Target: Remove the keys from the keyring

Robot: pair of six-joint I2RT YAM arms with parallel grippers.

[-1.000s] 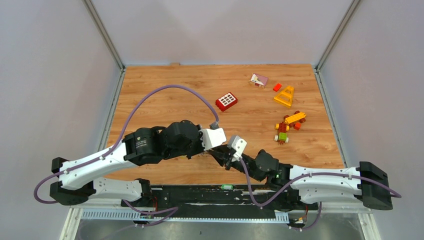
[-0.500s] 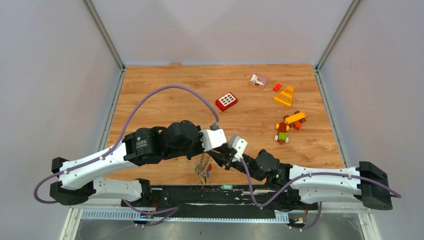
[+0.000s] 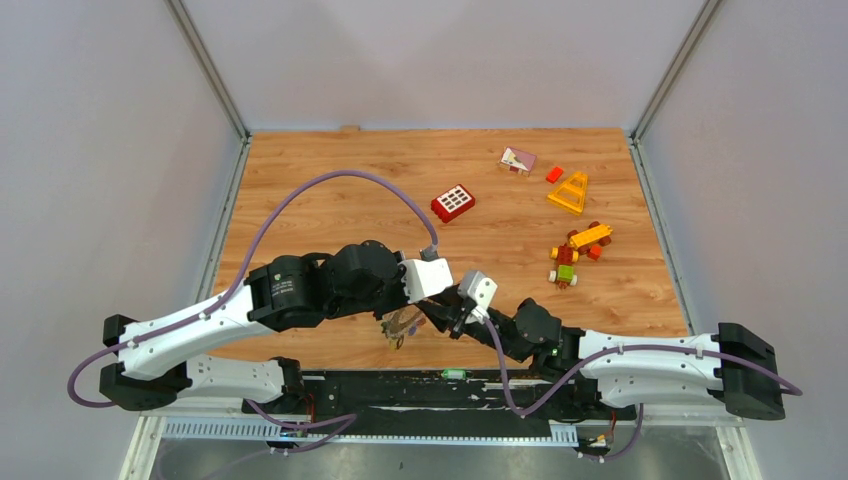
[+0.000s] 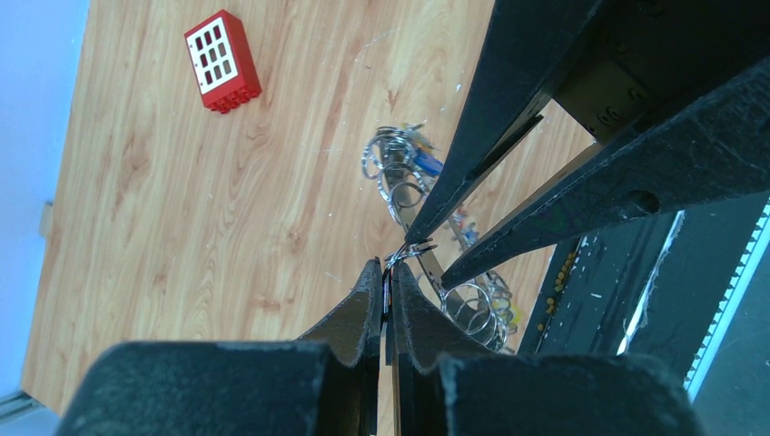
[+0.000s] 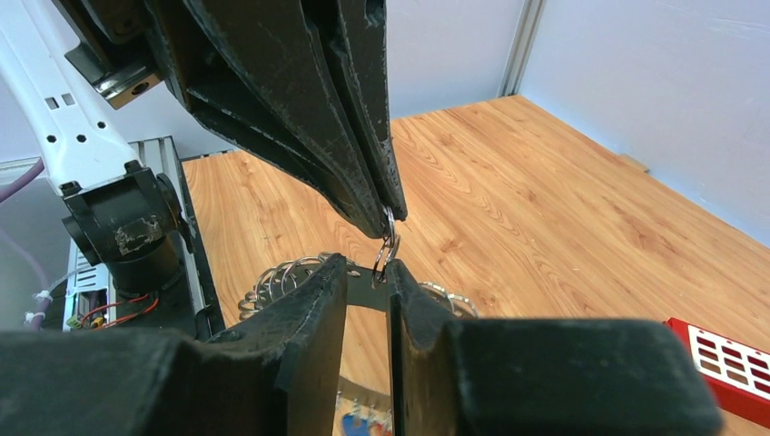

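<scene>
Both grippers meet near the table's front edge. My left gripper (image 3: 438, 305) (image 4: 390, 268) is shut on a thin key with a small split ring at its tip (image 5: 389, 241). My right gripper (image 3: 452, 318) (image 5: 368, 271) is closing on the grey flat band of the keyring (image 5: 366, 286) (image 4: 434, 265) between its fingertips. Its fingers (image 4: 508, 159) come in from the upper right in the left wrist view. The bunch of keys (image 3: 400, 328) (image 4: 399, 163) and wire loops (image 4: 477, 309) hangs off the ring, below the grippers.
A red window brick (image 3: 453, 203) (image 4: 222, 61) lies mid-table. Toy bricks lie at the right: a yellow triangle (image 3: 569, 192), a small house piece (image 3: 517, 160) and a brick vehicle (image 3: 575, 250). A black rail (image 3: 450, 385) runs along the front edge.
The key bunch, hidden under the grippers a second ago, dropped into view over the front edge, then rose and drew in closer under the left gripper. Both arms have barely moved.
</scene>
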